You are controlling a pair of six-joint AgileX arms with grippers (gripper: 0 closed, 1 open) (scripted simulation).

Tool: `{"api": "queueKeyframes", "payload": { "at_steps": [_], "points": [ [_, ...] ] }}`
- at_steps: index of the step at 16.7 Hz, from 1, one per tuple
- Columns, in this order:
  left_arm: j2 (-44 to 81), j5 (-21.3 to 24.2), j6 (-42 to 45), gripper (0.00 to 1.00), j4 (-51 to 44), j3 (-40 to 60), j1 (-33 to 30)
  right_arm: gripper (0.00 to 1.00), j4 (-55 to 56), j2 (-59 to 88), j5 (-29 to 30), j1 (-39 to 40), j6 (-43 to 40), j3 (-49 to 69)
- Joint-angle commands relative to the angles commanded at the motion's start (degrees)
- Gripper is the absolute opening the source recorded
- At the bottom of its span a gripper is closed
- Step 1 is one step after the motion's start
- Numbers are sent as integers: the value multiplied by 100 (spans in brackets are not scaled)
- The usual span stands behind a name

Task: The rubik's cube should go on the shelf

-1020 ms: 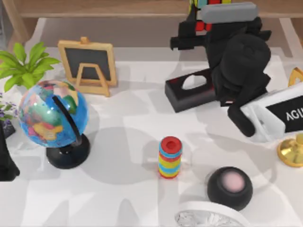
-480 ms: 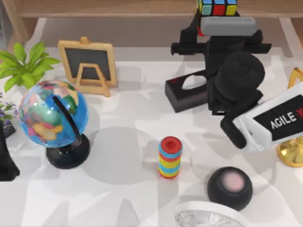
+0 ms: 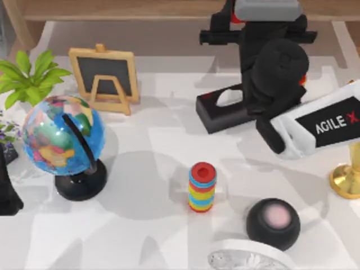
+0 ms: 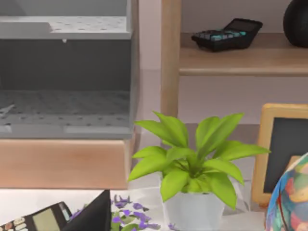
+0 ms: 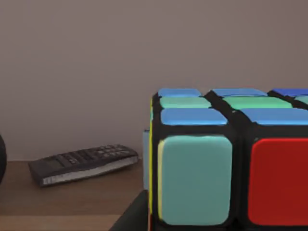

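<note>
Bright, even light falls on the white surface (image 3: 157, 185) from above. The globe (image 3: 63, 142) and the striped cylinder (image 3: 202, 187) cast broad, soft grey shadows that overlap. No glare anywhere. Seen from the right wrist, the rubik's cube (image 5: 226, 159) looms close with soft edges.

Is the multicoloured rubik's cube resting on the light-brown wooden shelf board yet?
Cannot tell. In the right wrist view the rubik's cube is cut off above the shelf board, so its underside is hidden.

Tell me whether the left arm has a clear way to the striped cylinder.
Probably yes: the left hand is parked at the table's left edge, with open tabletop in front of the globe leading to the striped cylinder.
</note>
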Motion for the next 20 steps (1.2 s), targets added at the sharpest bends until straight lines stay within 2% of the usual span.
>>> {"api": "queueKeyframes", "payload": {
  "at_steps": [7, 13, 20],
  "points": [
    [0, 0, 0, 100, 0, 0, 0, 0, -925, 758, -388, -401, 93, 1554],
    [0, 0, 0, 100, 0, 0, 0, 0, -1050, 887, -432, -448, 109, 1744],
    [0, 0, 0, 100, 0, 0, 0, 53, -1050, 887, -432, -448, 109, 1744]
  ]
}}
